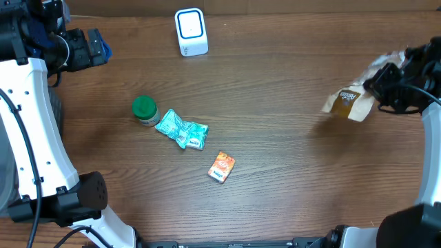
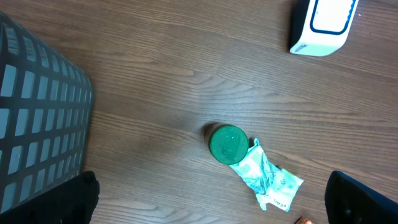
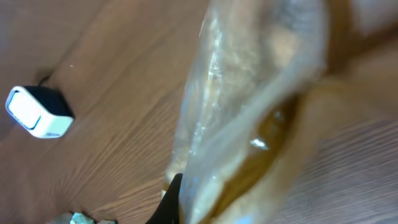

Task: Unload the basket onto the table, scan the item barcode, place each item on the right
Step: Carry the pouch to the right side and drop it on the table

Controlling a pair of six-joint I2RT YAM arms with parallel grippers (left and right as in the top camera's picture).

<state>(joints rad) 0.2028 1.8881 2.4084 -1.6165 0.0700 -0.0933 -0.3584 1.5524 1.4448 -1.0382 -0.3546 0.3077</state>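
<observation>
Amber-filled clear bag (image 1: 349,102) in the clamped right pincer (image 1: 380,87)

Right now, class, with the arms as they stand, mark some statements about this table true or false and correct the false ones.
1. The right pincer is shut on a clear packet. True.
2. The teal wrapper lies right against the green-lidded jar. True.
3. The scanner stands beside the green-lidded jar. False: it stands well apart from it, near the far edge.
4. The left pincer holds the orange box. False: its jaws are open and empty, and the orange box lies on the table.
</observation>
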